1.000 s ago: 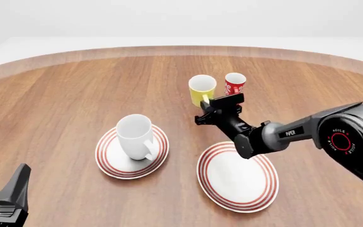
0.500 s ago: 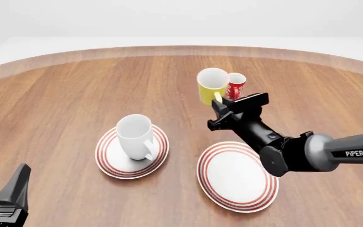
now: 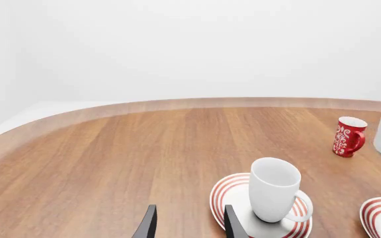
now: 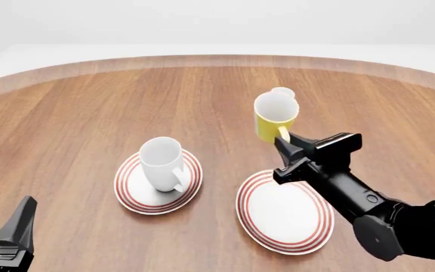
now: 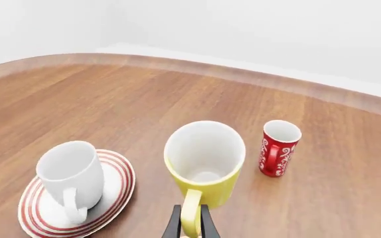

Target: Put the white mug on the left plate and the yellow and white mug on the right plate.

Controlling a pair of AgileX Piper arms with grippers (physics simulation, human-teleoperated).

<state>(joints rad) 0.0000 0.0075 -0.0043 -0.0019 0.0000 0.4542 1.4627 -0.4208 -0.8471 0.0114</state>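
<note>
Right claw (image 4: 287, 141) clamped on the handle of the yellow and white mug (image 4: 275, 118), held above the desk (image 4: 66, 113) beyond the right plate (image 4: 284, 212); that narrow handle grip could let it swing or slip.

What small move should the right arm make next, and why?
Probably carry the yellow and white mug toward the arms' side and lower it onto the right plate. The right gripper is shut on its handle, the mug appears lifted beyond that bare plate, and the white mug already stands on the left plate.
</note>
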